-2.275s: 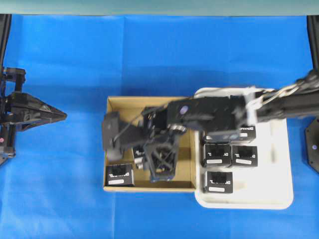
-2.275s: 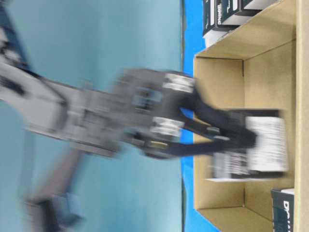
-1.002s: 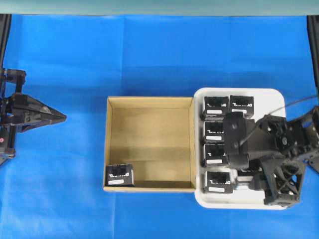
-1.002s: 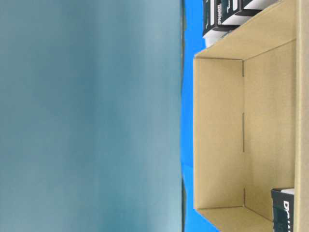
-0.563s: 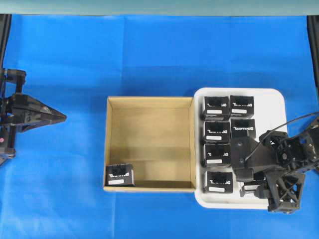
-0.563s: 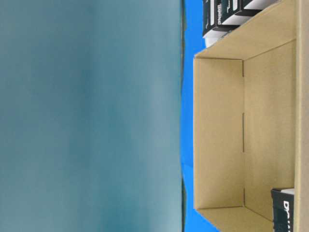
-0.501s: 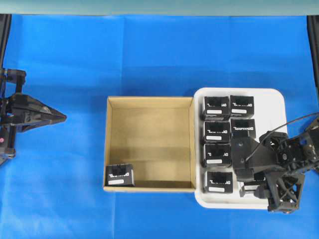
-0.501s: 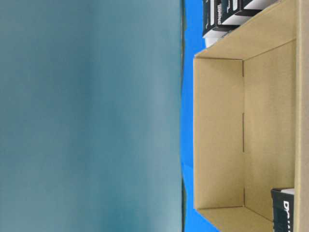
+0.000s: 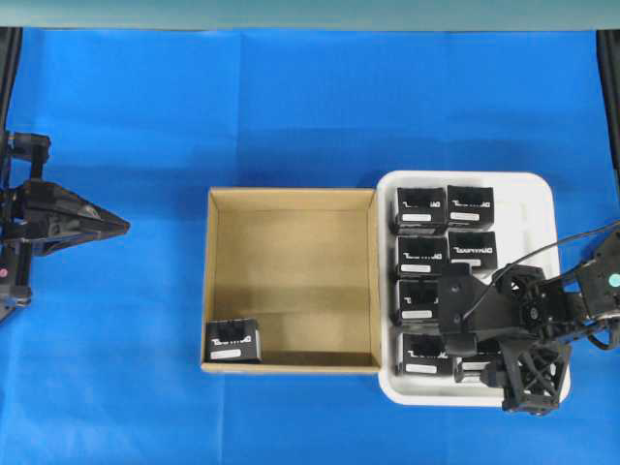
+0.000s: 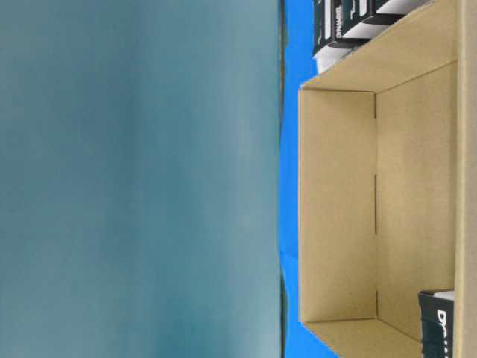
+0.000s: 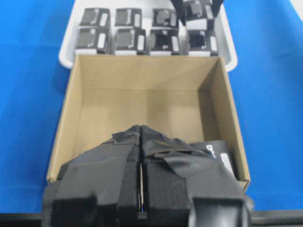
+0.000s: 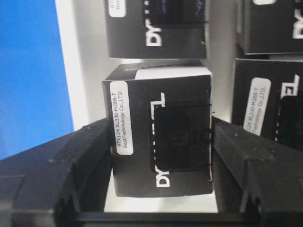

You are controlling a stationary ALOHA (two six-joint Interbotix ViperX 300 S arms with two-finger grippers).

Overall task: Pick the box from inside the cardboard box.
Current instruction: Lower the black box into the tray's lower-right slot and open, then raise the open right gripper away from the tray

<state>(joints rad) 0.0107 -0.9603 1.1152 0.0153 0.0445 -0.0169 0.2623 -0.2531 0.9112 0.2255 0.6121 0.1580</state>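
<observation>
On the blue surface (image 9: 291, 107), the cardboard box (image 9: 291, 196) at frame centre is now emptied of all but one box (image 9: 231, 340) in its lower-left corner. The carried box (image 12: 158, 130) has been lowered into the white tray (image 9: 538, 208) at lower right, apparently resting there, with the right end effector (image 12: 158, 156) clamped on it. The left end effector (image 11: 140, 182), at far left, is held together.

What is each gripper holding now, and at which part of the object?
The right gripper holds a black box by its two opposite side faces, over the white tray. The left gripper is shut and holds nothing.
</observation>
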